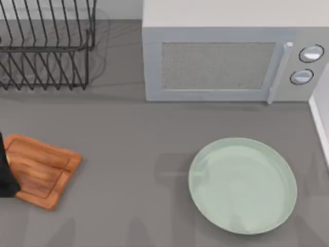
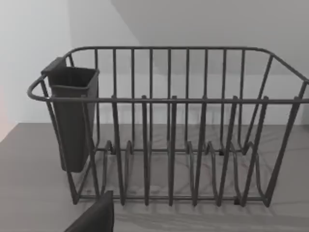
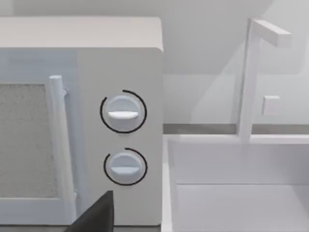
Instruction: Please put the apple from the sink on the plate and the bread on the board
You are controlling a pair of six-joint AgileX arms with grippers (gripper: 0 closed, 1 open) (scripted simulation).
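From above, the mint-green plate [image 1: 242,185] lies bare at front right, the wooden board [image 1: 43,170] at the left edge, partly under my dark left arm [image 1: 6,172]. Behind stand the wire dish rack [image 1: 46,46] and microwave [image 1: 231,56]. The right wrist view adds the white sink [image 3: 236,193] and faucet [image 3: 251,72] beside the microwave

You've got the plate [image 1: 242,185], pale mint, round, sitting flat & bare at lower right of the top view. The board [image 1: 42,170], orange-brown wood, lies angled at left edge, partly covered.
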